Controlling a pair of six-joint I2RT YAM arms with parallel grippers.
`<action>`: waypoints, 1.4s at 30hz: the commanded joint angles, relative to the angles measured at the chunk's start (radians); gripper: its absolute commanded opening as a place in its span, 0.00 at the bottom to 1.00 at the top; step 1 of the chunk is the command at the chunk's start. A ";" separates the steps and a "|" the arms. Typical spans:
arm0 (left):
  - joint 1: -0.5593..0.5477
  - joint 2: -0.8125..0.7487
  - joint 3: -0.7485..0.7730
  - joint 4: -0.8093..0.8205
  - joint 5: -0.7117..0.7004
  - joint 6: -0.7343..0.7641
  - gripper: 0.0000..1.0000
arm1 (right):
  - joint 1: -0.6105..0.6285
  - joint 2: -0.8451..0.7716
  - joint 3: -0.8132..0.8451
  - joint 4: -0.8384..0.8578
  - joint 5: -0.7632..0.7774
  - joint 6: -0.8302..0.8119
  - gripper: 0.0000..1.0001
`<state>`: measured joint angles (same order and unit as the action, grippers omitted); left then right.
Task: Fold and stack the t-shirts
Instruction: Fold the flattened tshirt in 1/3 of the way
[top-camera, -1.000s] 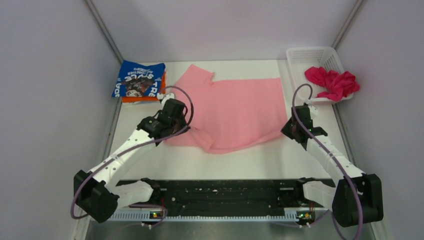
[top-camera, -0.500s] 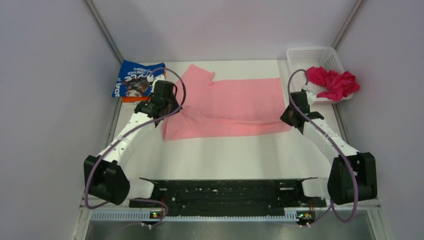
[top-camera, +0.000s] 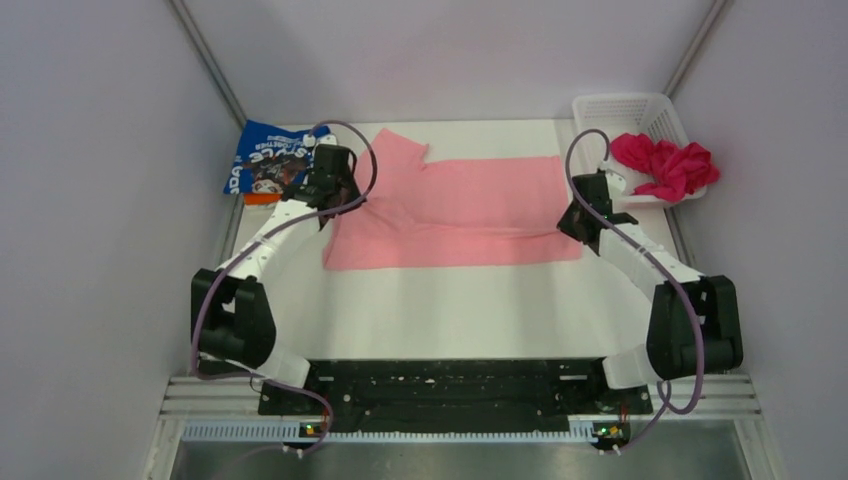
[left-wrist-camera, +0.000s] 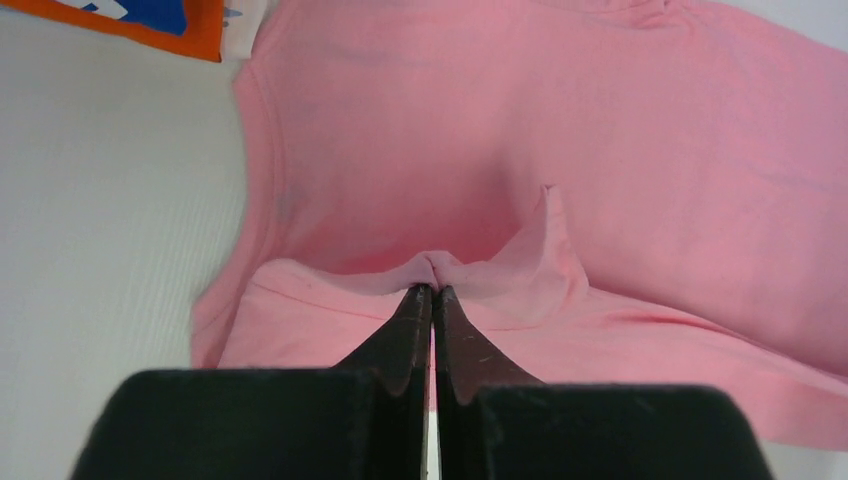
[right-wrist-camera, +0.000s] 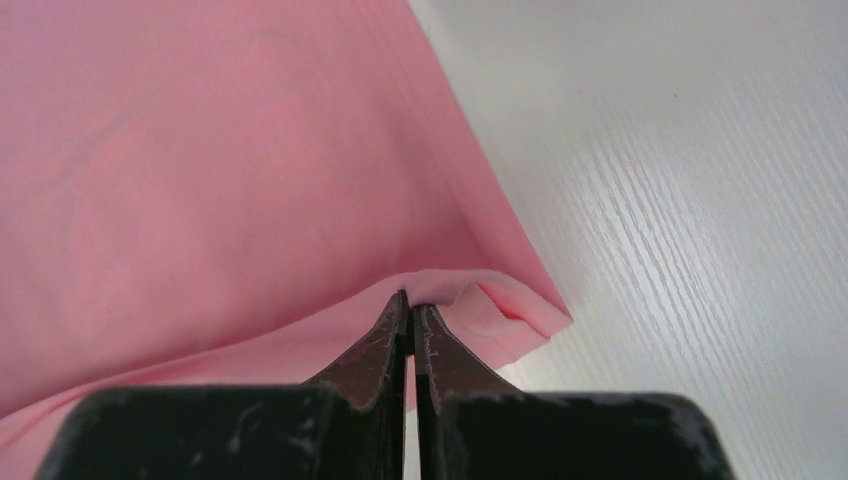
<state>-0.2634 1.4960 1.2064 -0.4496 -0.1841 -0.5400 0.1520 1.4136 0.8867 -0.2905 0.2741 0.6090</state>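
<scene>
Left fingers (left-wrist-camera: 405, 330) & right fingers (right-wrist-camera: 385, 340) each clamp a fold of the light pink t-shirt (top-camera: 450, 215), spread across the tabletop (top-camera: 450, 310). Blue t-shirt (top-camera: 270, 160) sits on the orange t-shirt (top-camera: 258, 198) far left; magenta t-shirt (top-camera: 665, 165) in basket (top-camera: 625, 110), far rt.

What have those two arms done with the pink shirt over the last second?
Both arms stretched toward the far side of the table. The left end effector and right end effector, each shut on the pink t-shirt, drew its drooping near edge that way, leaving a straight fold. The blue t-shirt, orange t-shirt and the magenta t-shirt in the basket stayed put.
</scene>
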 joint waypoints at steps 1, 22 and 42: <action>0.039 0.105 0.072 0.111 -0.014 0.027 0.07 | -0.022 0.051 0.054 0.092 0.032 -0.007 0.01; 0.067 0.218 0.024 0.096 0.362 -0.089 0.99 | 0.125 0.071 0.004 0.214 -0.182 -0.097 0.99; 0.034 0.198 -0.298 0.054 0.326 -0.121 0.99 | 0.181 0.078 -0.280 0.196 -0.204 0.021 0.99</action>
<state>-0.2016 1.7290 1.0367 -0.3008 0.1516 -0.6407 0.3115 1.5421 0.7246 0.0208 0.0616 0.5610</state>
